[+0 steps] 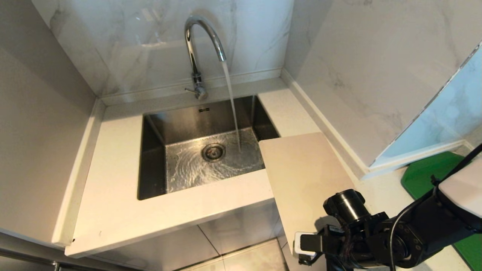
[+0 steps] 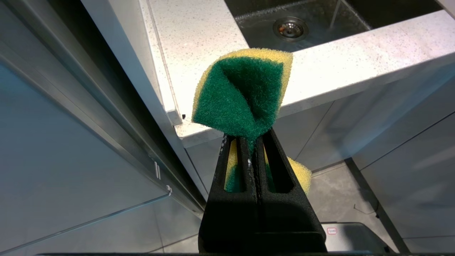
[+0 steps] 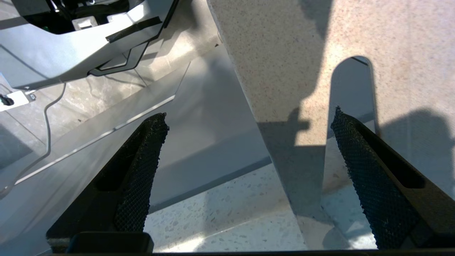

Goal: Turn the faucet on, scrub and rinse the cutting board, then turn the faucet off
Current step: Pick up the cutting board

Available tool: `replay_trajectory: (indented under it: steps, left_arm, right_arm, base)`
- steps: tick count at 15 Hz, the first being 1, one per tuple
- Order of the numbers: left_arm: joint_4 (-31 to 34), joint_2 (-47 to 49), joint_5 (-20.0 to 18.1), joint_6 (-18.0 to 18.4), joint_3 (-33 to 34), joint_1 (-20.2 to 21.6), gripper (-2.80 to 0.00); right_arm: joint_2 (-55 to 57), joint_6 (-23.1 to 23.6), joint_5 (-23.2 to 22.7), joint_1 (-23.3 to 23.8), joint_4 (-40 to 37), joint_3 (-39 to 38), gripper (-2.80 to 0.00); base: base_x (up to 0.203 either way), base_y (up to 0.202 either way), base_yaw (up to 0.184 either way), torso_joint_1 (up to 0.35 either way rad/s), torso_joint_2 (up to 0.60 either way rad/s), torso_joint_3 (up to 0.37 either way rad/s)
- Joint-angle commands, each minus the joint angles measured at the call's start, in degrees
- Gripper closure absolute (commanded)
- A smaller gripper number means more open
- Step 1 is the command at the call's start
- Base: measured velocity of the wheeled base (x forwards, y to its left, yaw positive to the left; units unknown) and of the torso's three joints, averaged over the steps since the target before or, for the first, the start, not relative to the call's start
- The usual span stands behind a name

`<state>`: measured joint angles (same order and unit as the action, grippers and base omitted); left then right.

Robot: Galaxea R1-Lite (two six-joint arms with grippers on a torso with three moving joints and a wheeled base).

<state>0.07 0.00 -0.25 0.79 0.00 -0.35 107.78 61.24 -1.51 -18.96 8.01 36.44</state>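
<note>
Water runs from the chrome faucet (image 1: pixel 196 49) into the steel sink (image 1: pixel 150 158). The cream cutting board (image 1: pixel 301 173) lies flat on the counter to the right of the sink, and its near end juts past the counter's front edge. My right arm (image 1: pixel 376 237) reaches over that near end. My right gripper (image 3: pixel 249 114) is down and open astride the cutting board's edge, one finger in the handle slot (image 3: pixel 352 89), the edge between the fingers but not yet gripped. My left gripper (image 2: pixel 250 137) hangs above and out past the counter's front edge, shut on a folded green-and-yellow sponge (image 2: pixel 241 92).
A white speckled counter (image 1: pixel 113 158) rings the sink, with marble walls behind and to the right. A green flat board (image 1: pixel 425 177) lies at the far right. Grey cabinet fronts (image 2: pixel 373 124) and tiled floor lie below the counter edge.
</note>
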Motion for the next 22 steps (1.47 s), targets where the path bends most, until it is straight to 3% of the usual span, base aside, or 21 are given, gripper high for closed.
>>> replay_trajectory:
  steps: [1,22]
  left_arm:
    - [0.0,-0.2,0.0,0.0,0.0,0.0,0.0]
    - [0.0,-0.2,0.0,0.1,0.0,0.0,0.0]
  right_arm:
    - [1.4,0.3,-0.1,0.0,0.1,0.4,-2.8]
    - [5.2,-0.1,-1.4,-0.8,0.0,2.4,-2.8]
  base:
    - [0.0,0.0,0.0,0.0,0.0,0.0]
    - [0.0,0.0,0.0,0.0,0.0,0.0]
